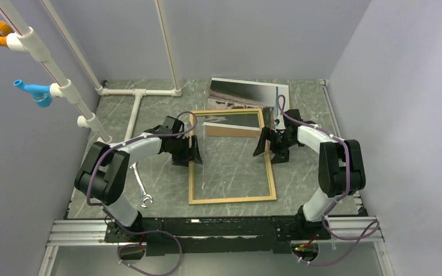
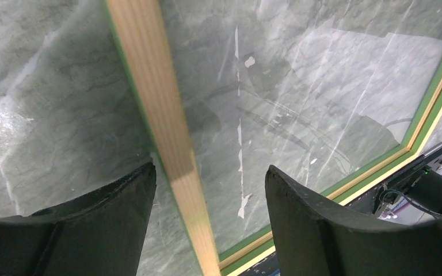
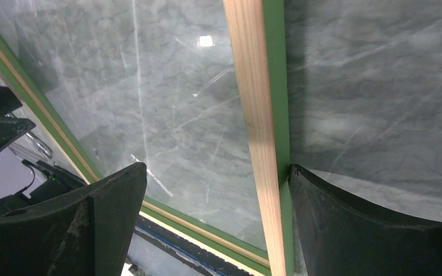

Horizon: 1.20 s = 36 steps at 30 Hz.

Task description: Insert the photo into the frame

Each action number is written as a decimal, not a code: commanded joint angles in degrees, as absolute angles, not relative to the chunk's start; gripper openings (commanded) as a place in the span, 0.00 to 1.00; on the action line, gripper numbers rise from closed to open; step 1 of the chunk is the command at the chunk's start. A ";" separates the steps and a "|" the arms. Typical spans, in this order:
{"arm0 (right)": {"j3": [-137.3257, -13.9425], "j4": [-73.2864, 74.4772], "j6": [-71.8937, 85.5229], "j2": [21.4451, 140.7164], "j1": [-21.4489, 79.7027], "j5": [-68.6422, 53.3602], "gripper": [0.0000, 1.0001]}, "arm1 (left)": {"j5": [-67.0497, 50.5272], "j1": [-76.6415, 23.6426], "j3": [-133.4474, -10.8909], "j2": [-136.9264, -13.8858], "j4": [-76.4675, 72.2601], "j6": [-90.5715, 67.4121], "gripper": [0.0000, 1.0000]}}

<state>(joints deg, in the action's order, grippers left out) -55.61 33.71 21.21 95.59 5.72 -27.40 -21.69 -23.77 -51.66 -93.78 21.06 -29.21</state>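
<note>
The frame (image 1: 233,198) lies on the table, tan wood face up, with a clear pane. My left gripper (image 1: 194,150) is open and straddles the frame's left rail (image 2: 172,144), one finger (image 2: 121,201) outside it and one over the pane. My right gripper (image 1: 267,144) is open and straddles the right rail (image 3: 262,115); its outer finger (image 3: 345,218) touches the rail's green edge. The photo (image 1: 247,92), grey sky with a white margin, lies partly under the frame's far end. Neither gripper holds anything.
A brown backing board (image 1: 230,131) shows through the pane at the frame's far end. A metal wrench (image 1: 142,192) lies left of the frame. White pipes (image 1: 138,92) run along the back left. The black base rail (image 1: 218,224) borders the near edge.
</note>
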 commanded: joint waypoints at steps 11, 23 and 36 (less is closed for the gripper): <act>-51.34 34.28 26.09 87.48 14.20 -29.37 0.93 | -23.43 -25.14 -46.57 -85.74 21.41 -31.41 0.72; -47.92 34.25 31.54 82.44 20.70 -28.69 0.93 | -19.93 -30.27 -40.52 -78.70 24.67 -34.89 0.71; -45.10 36.91 31.99 80.42 22.24 -25.95 0.94 | -17.68 -31.52 -41.32 -78.03 27.39 -34.25 0.71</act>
